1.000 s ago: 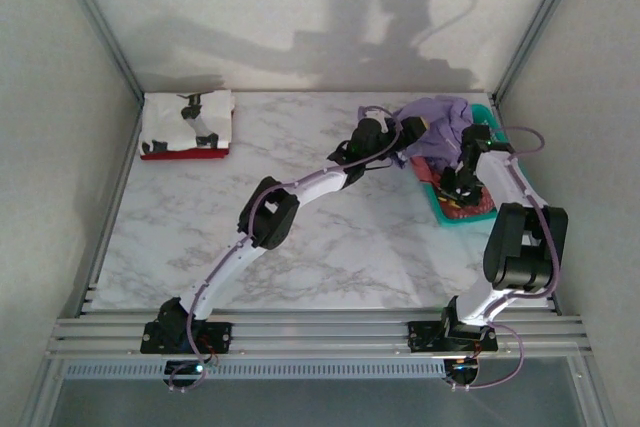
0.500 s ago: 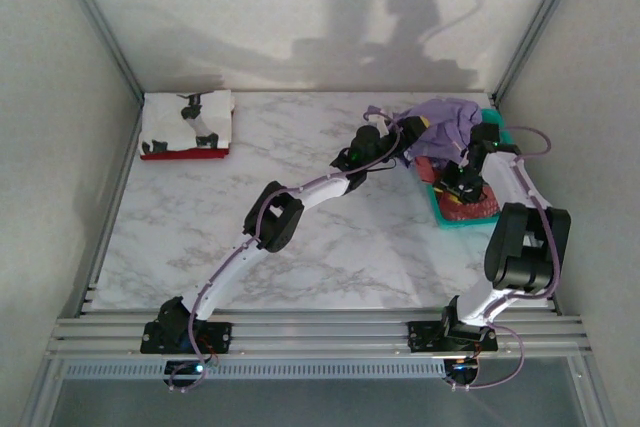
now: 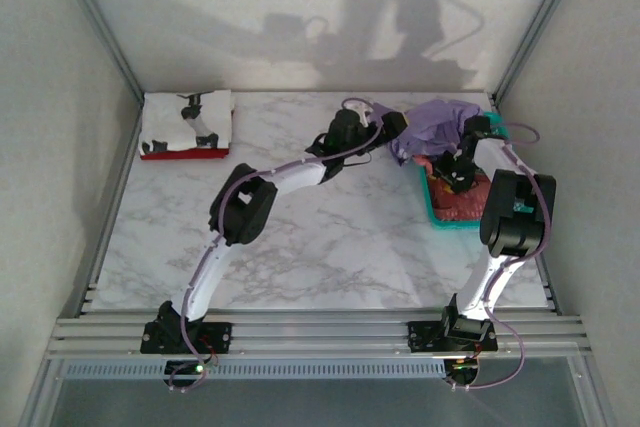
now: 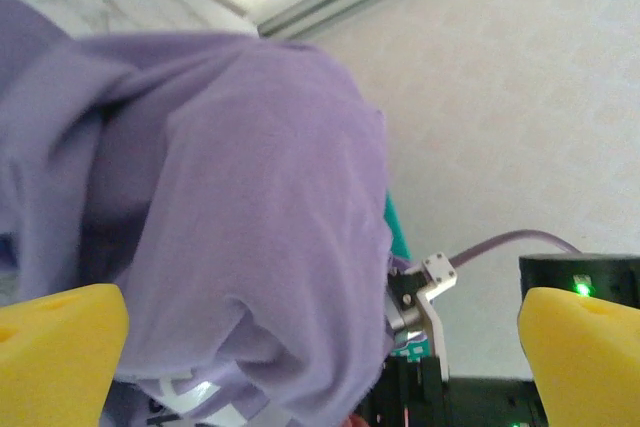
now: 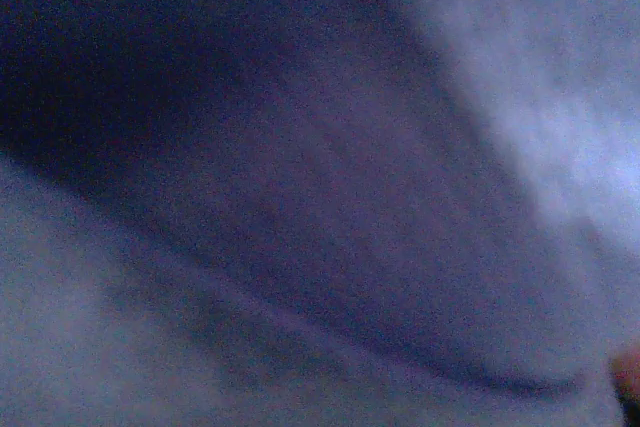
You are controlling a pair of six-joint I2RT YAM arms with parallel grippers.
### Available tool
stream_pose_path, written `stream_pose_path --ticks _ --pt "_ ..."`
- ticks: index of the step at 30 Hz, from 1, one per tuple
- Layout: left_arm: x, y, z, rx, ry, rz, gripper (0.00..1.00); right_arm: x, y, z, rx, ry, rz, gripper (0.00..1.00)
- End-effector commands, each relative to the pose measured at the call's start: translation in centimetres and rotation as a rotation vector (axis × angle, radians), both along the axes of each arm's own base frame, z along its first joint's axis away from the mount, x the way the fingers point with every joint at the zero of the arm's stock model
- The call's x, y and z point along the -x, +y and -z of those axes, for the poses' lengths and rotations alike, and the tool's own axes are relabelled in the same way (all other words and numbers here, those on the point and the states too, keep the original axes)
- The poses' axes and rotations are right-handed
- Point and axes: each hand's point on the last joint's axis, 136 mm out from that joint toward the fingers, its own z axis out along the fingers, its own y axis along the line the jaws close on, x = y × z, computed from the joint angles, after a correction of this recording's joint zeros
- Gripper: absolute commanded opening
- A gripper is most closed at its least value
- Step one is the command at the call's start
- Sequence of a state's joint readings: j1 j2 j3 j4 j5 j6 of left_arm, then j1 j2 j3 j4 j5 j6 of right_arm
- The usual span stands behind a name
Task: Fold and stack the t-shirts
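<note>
the lavender t-shirt sits bunched just ahead of the left tool, whose yellow fingers stand wide apart, probably to take a fold. it lies close beside the right tool, so i cannot tell that grip, above the teal basket. the folded shirts lie well apart, leftward.

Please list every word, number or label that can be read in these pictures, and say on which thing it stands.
No text can be read.
White shirt: black print, too small to read as words.
Lavender shirt: white marks near its lower edge in the left wrist view, mostly hidden, unreadable.
</note>
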State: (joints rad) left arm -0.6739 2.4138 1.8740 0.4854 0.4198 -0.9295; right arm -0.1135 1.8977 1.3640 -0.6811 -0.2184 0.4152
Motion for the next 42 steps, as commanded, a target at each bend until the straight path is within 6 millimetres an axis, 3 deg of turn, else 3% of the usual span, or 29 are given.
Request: stream_pose_path --ticks 1,4,10,13,19,23,27,30,33,34,37,42 --pt "0.8 0.7 -3.8 0.003 -0.124 0.009 1.0 -1.9 0.1 -1.3 0.001 -0.04 -0.054 0.48" --pt "0.8 1.5 -4.0 -0.03 -0.121 0.006 1.0 -0.9 -0.4 -2.3 0.041 -0.06 -0.06 0.5" --pt "2.1 3.3 -4.6 -0.089 -0.152 -0.01 1.0 3.8 0.2 -7.1 0.03 -0.1 -0.02 0.54" --pt "2.6 4.2 -4.6 -0.141 -0.156 -0.025 1.0 4.7 -0.2 -9.1 0.066 -0.14 -0.011 0.58" --pt "4.5 5.1 -4.5 -0.284 -0.17 -0.04 1.0 1.9 -1.0 -10.7 0.109 -0.164 -0.021 0.58" --pt "5.5 5.4 -3.7 -0.334 -0.157 -0.045 1.0 -0.8 -1.2 -9.2 0.105 -0.166 -0.05 0.58" --pt "7.1 5.0 -3.1 -0.26 -0.158 -0.039 1.0 -3.0 -1.6 -6.5 0.127 -0.138 -0.094 0.57" --pt "7.5 4.8 -2.1 -0.27 -0.135 -0.029 1.0 -3.8 -1.6 -5.4 0.135 -0.127 -0.126 0.5" --pt "7.7 5.3 -2.0 -0.279 -0.125 -0.038 1.0 -3.7 -1.9 -5.8 0.155 -0.142 -0.128 0.31" --pt "7.7 5.4 -2.0 -0.28 -0.12 -0.04 1.0 -3.6 -1.8 -6.3 0.157 -0.158 -0.133 0.21" --pt "7.8 5.5 -2.4 -0.274 -0.117 -0.041 1.0 -3.4 -1.6 -8.7 0.183 -0.201 -0.145 0.06" --pt "7.7 6.3 -3.2 -0.271 -0.114 -0.073 1.0 -2.4 -1.4 -13.5 0.248 -0.247 -0.16 0.01"
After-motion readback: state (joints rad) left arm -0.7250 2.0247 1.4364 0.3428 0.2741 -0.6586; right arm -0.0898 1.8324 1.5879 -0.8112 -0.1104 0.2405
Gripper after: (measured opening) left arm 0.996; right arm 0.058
